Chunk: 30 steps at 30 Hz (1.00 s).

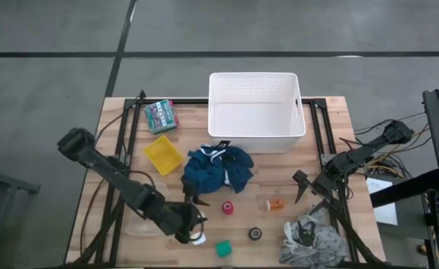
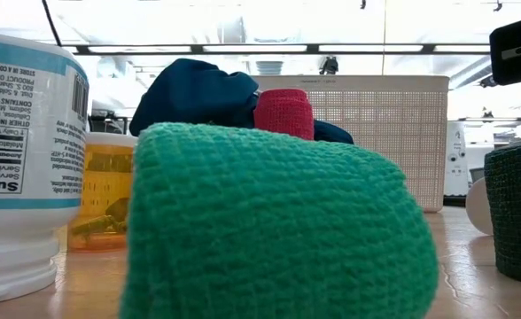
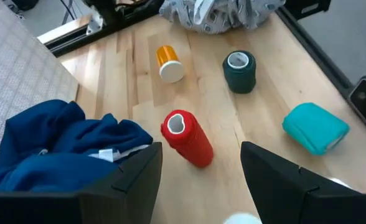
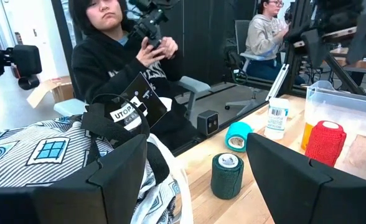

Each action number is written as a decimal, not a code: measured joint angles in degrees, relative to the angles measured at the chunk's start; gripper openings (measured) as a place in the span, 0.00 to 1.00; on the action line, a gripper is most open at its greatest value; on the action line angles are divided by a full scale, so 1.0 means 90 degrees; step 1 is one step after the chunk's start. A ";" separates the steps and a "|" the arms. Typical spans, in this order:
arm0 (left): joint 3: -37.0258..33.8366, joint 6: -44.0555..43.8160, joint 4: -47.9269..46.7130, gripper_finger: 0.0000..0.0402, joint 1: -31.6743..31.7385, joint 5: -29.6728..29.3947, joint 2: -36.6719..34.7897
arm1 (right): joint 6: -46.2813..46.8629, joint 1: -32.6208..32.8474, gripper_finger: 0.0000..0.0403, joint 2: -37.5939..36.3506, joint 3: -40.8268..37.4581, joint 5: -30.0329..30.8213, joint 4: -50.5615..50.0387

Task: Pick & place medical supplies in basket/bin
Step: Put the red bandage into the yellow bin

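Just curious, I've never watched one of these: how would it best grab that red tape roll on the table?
Likely from above, fingers across the middle of the red tape roll: it stands on its end, clear wood on both flanks. The left gripper, open, is nearest.

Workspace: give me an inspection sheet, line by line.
Surface: wooden table, bare between items.
Job's things: white tub empty; blue garment, red roll, orange pill bottle, dark roll, green roll and patterned cloth all outside it; yellow tray empty.
Clutter: green patterned packet.
Grippers: left pincer open near the red roll; right pincer open over the cloth.
Cables: bundle at the right table edge.
Surroundings: two seated people beyond the table.
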 joint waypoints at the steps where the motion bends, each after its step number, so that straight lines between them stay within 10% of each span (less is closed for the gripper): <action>1: 0.0092 0.0053 -0.0024 0.56 0.0028 0.0000 0.0119 | -0.0001 0.0000 0.67 0.0000 0.0000 0.0000 -0.0002; 14: 0.0696 -0.0225 0.0257 0.56 0.0730 0.1349 0.0635 | -0.0002 0.0000 0.67 0.0000 0.0000 -0.0002 -0.0002; 30: 0.0450 -0.0484 0.0723 0.56 0.1179 0.1419 0.1185 | 0.0000 -0.0002 0.67 0.0000 0.0000 -0.0002 -0.0002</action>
